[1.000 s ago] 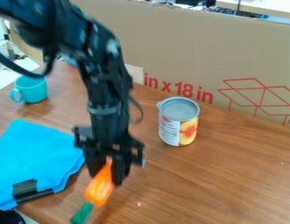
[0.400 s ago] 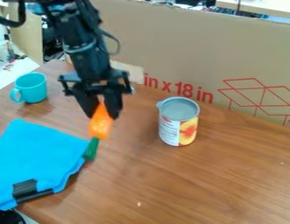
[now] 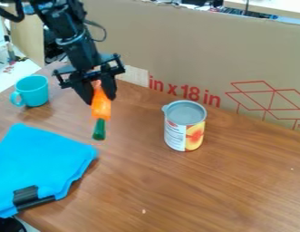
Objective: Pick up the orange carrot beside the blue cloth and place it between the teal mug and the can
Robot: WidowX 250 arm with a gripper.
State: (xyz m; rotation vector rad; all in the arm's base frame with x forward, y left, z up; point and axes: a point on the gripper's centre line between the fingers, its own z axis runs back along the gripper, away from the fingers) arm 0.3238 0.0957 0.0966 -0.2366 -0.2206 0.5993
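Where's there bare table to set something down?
The widest bare patch of table runs right of the blue cloth, in front of and to the right of the can. The left is more crowded: only a narrow strip parts cloth and mug, and the gripper holds the carrot nearby.

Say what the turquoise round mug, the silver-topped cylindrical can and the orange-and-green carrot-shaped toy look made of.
Turquoise round mug: smooth plastic or glazed ceramic; its even colour fits both.
Silver-topped cylindrical can: dull metal, judging by its grey rimmed top, with a printed, perhaps paper, label.
Orange-and-green carrot-shaped toy: probably smooth plastic, given its bright, simple colouring.
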